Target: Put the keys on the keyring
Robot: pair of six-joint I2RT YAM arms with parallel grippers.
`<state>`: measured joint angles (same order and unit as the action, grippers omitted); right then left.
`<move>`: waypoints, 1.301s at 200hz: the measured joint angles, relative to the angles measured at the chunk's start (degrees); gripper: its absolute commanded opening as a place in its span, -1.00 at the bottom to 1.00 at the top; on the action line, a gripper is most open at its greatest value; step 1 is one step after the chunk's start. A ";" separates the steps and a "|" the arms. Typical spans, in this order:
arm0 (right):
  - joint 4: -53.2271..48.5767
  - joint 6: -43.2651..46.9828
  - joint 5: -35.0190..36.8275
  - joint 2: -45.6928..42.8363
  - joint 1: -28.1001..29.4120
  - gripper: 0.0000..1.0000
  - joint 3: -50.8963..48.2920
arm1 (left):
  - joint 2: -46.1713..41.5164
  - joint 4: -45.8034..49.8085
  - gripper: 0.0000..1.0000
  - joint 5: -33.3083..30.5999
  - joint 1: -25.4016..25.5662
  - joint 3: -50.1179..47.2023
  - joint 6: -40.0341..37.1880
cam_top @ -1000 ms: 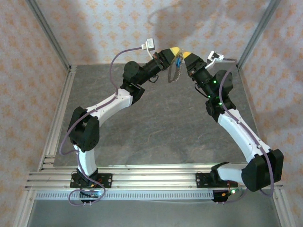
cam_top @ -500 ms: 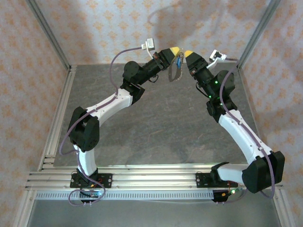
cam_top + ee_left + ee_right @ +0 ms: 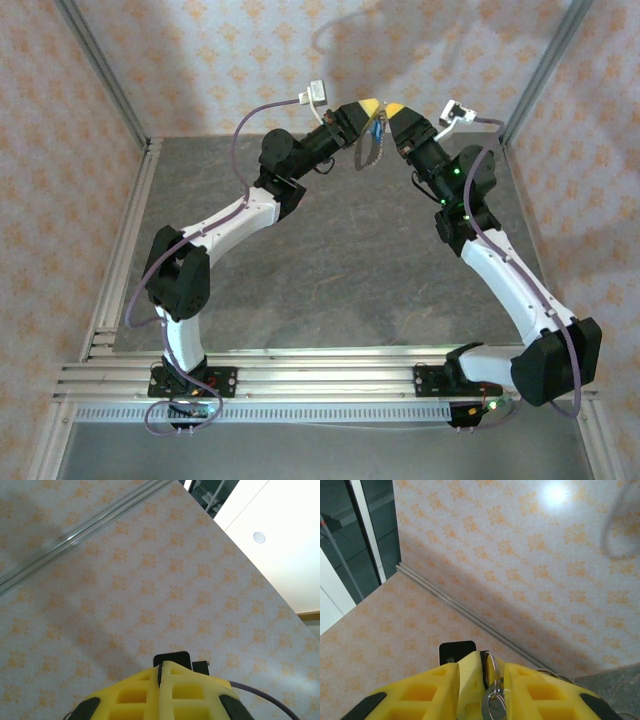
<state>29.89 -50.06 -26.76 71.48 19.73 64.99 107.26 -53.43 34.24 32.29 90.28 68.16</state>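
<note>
High over the tabletop's (image 3: pixel 330 250) far edge, the right jaws are part open around the keyring (image 3: pixel 492 696). The left jaws are pressed shut beside the key (image 3: pixel 376 128). Both look light and slippery (best gripped by the key's blue head).

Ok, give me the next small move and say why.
Probably close the part-open right gripper on the keyring, with the left gripper held still. Overhead, their tips nearly meet in mid-air, the blue key between them and a strand of the ring hanging below. In the wrist view the right fingers are open around the ring. Whether the key is threaded yet I cannot tell.
</note>
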 measured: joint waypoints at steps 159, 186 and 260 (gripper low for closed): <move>-0.61 1.31 -0.52 2.21 0.76 -1.00 1.79 | 0.02 -0.07 -1.00 -0.22 0.15 0.02 0.02; -0.74 1.92 -0.39 2.21 0.76 -1.00 1.79 | 0.02 -0.02 -1.00 -0.24 0.15 0.02 0.46; -3.10 2.73 -4.92 2.25 -2.54 -1.00 1.88 | -0.26 3.80 -0.34 0.22 0.07 0.04 -1.97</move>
<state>26.79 -47.33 -31.68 73.73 17.19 66.87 107.00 -49.63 34.46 32.36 90.32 66.19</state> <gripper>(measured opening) 0.046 0.265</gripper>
